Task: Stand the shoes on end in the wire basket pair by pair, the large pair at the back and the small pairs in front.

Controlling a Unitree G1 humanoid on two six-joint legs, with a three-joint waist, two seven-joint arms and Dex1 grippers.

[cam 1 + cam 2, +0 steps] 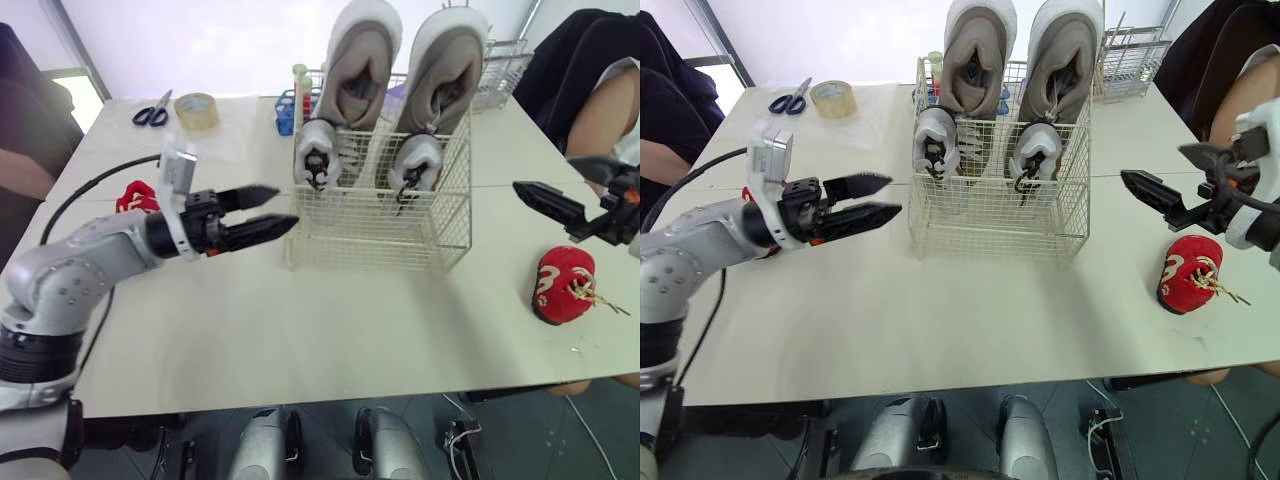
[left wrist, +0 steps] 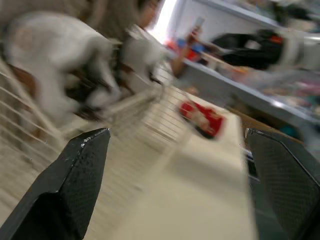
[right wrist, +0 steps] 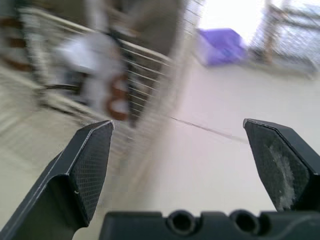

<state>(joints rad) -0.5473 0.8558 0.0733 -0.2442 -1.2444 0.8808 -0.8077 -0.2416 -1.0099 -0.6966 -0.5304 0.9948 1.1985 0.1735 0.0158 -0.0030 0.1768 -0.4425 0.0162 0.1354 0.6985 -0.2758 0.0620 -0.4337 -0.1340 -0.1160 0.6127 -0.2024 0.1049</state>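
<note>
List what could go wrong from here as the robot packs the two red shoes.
1. The right red shoe lies near the edge of the table with loose laces; the open right hand might pinch only laces or nudge it off.
2. The left red shoe is partly hidden behind the left arm; reaching back for it may snag the cable.
3. Pushing shoes into the basket may topple the grey shoes standing there.

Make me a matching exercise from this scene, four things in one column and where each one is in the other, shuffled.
1 large pair
2 small grey pair
3 red shoes
4 scissors

A beside the tape roll
B front of the wire basket
C on the table, one either side of the basket
D back of the basket

Pairs: 1-D, 2-B, 3-C, 4-A.
</note>
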